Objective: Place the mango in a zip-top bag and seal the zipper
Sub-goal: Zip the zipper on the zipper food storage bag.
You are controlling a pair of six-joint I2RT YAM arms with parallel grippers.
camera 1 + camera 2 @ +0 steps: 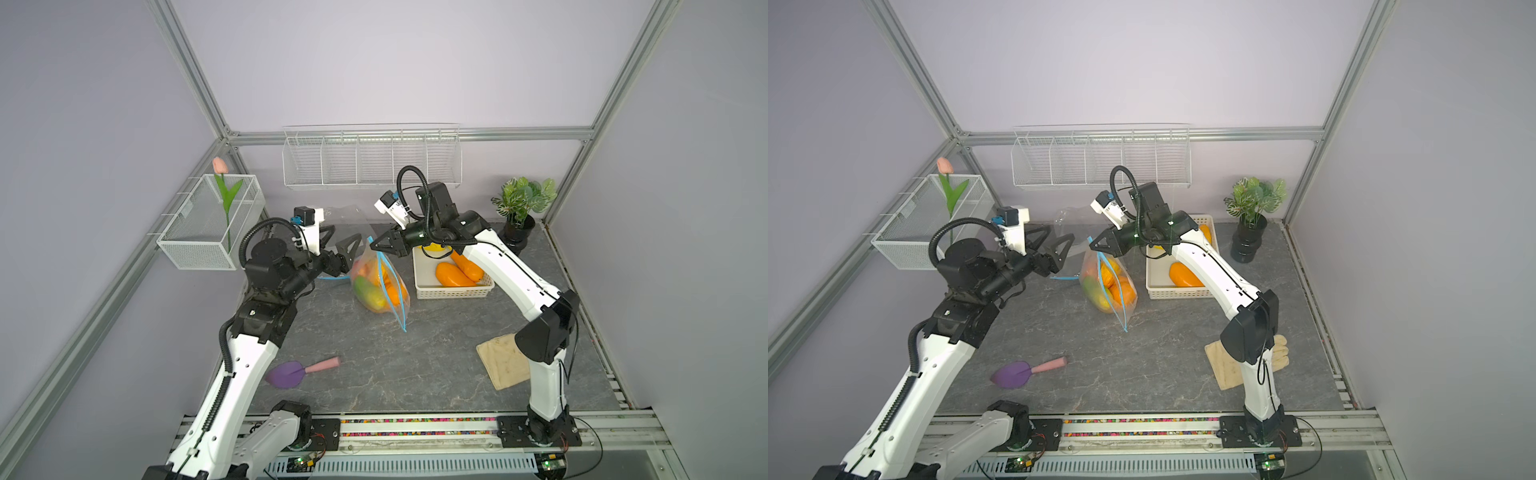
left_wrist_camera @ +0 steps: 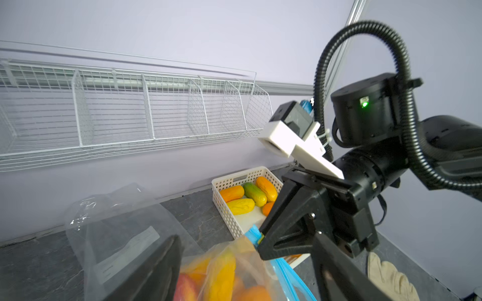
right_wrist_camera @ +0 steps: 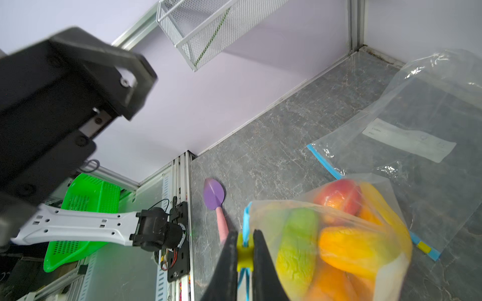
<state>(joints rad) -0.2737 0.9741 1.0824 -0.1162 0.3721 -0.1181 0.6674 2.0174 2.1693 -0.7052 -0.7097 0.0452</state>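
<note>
A zip-top bag (image 1: 380,286) (image 1: 1108,286) hangs above mid-table, holding several mangoes: green (image 3: 297,247), orange (image 3: 352,247) and red (image 3: 339,195). Its blue zipper (image 1: 395,299) runs down the near side. My right gripper (image 1: 374,245) (image 1: 1094,245) (image 3: 244,232) is shut on the yellow slider (image 3: 244,254) at the zipper's far end, near the bag's corner. I cannot tell whether the track is closed. Just left of the bag's top, my left gripper (image 1: 346,233) (image 1: 1061,233) (image 2: 246,260) is open and holds nothing. In its wrist view the bag lies between its fingers (image 2: 156,273).
A white basket (image 1: 453,293) right of the bag holds more mangoes (image 1: 453,274). An empty clear bag (image 1: 345,220) lies behind. A purple scoop (image 1: 291,372) lies front left and a beige glove (image 1: 503,361) front right. A potted plant (image 1: 523,208) stands back right; wire baskets (image 1: 208,224) hang on the walls.
</note>
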